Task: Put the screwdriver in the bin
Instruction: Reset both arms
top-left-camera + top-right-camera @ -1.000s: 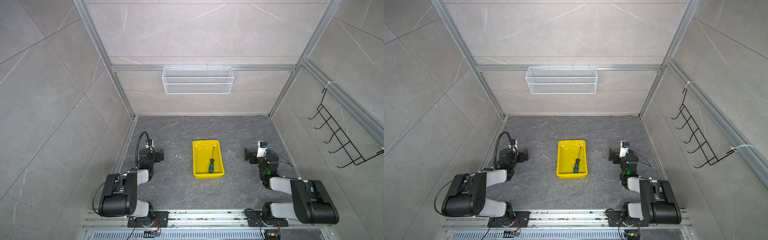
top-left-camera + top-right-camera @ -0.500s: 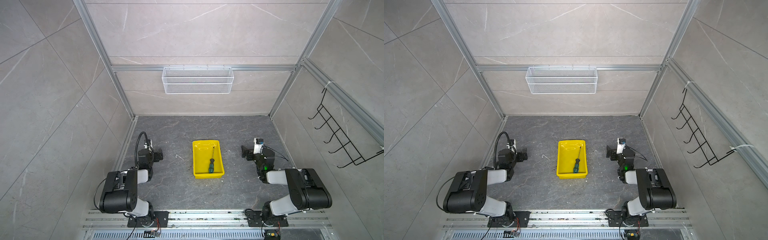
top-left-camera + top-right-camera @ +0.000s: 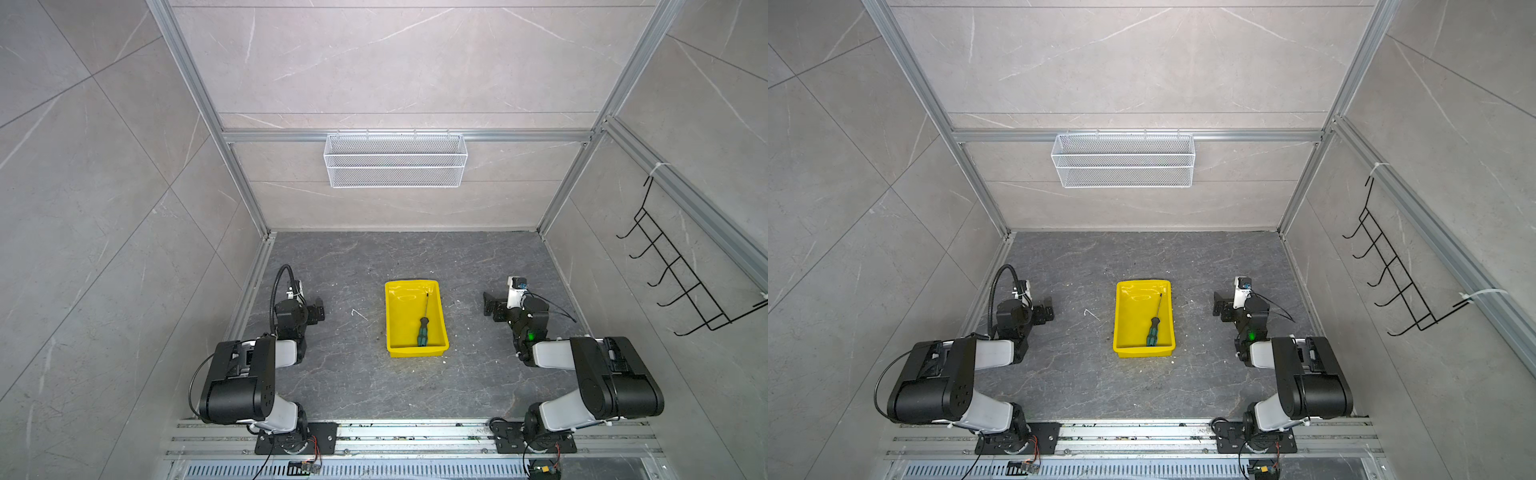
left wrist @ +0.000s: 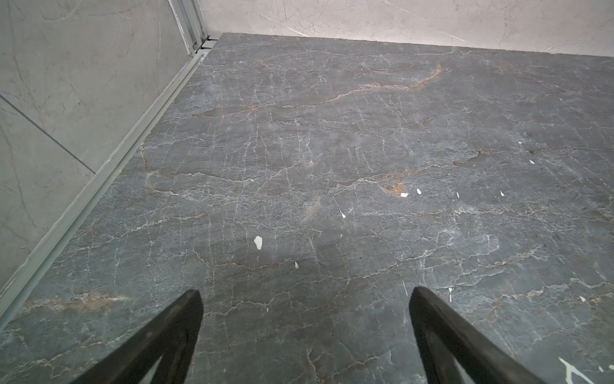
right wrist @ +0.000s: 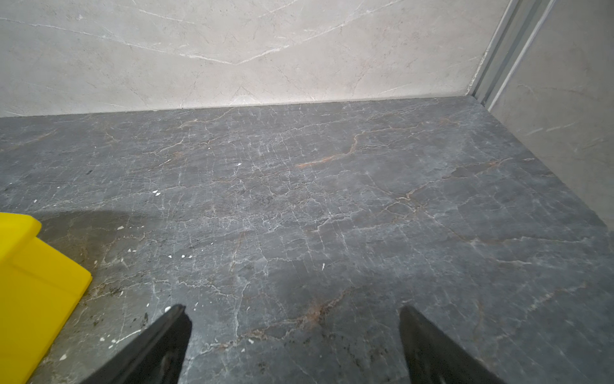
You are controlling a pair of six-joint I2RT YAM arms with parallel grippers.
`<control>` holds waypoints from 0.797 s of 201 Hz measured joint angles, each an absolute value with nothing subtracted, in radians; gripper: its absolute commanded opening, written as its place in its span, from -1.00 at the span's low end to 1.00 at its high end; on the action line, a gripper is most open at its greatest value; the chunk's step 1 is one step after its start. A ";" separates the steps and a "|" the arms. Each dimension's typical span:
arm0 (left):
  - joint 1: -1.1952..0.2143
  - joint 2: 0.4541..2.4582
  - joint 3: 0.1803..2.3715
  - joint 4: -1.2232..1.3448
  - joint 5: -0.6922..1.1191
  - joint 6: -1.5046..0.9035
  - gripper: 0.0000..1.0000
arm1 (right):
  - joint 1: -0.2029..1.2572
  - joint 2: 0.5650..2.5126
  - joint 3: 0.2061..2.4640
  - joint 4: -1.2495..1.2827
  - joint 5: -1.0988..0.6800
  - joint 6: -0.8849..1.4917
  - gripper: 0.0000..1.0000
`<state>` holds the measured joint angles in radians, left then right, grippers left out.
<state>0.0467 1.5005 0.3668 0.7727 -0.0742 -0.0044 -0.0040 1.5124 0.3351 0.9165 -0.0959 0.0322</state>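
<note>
The screwdriver (image 3: 423,325) (image 3: 1154,326), green-and-black handle and thin dark shaft, lies inside the yellow bin (image 3: 395,328) (image 3: 1124,328) at mid-floor, handle toward the near wall, in both top views. My left gripper (image 3: 316,309) (image 4: 304,294) rests low at the left, well apart from the bin, open with only bare floor between its fingers. My right gripper (image 3: 490,306) (image 5: 292,311) sits at the right of the bin, open and holding nothing. A corner of the bin (image 5: 30,282) shows in the right wrist view.
A white wire mesh basket (image 3: 395,160) hangs on the back wall. A black hook rack (image 3: 681,282) is mounted on the right wall. Small white flecks (image 4: 258,242) dot the dark stone floor. Aluminium frame rails run along the walls and front edge.
The right arm has shifted slightly toward the back wall beside the bin. The left arm has barely moved. The screwdriver stays in the bin.
</note>
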 measured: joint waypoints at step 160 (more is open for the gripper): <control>0.046 1.500 0.291 0.870 -0.021 0.004 1.00 | -0.004 1.512 0.335 0.916 -0.093 0.032 0.99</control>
